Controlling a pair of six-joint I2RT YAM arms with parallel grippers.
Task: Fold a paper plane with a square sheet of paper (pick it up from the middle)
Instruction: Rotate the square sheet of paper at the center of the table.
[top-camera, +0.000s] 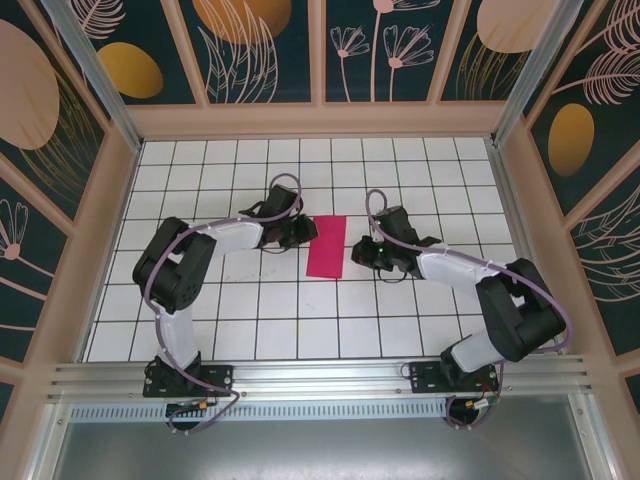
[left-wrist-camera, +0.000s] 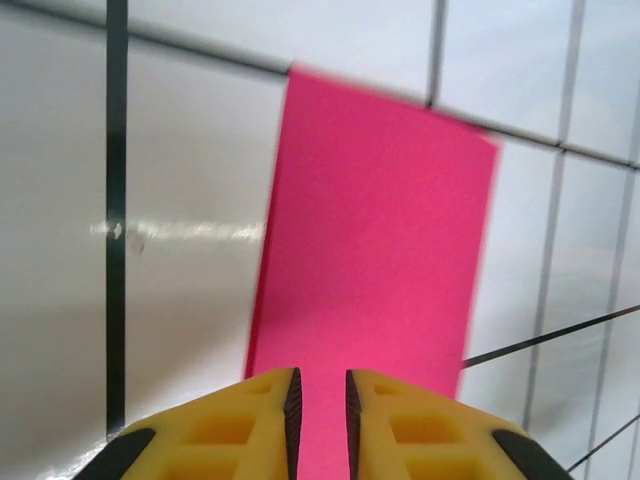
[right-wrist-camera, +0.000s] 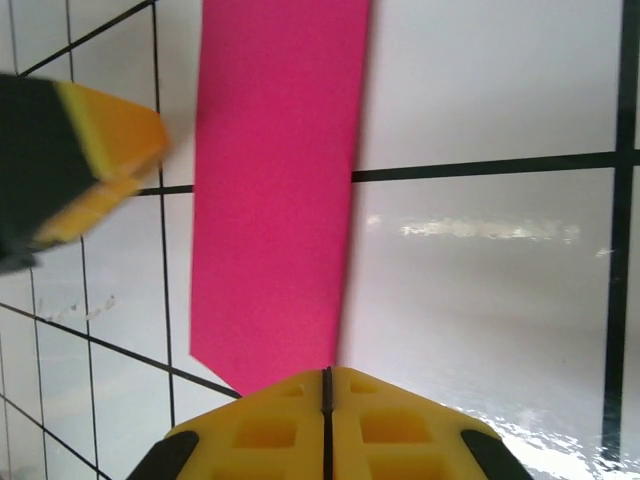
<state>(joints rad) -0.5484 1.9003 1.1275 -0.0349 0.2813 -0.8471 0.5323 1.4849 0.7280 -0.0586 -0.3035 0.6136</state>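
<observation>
my folded pink sheet (top-camera: 327, 246) lies long axis away from me, between left end effector (left-wrist-camera: 320, 382), narrowly parted, and right end effector (right-wrist-camera: 327, 375), closed.

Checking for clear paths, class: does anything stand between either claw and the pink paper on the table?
Nothing visible does. The pink paper lies flat on the table, the left claw at one long edge, the right claw at the opposite one, each close against it with no other object between.
</observation>
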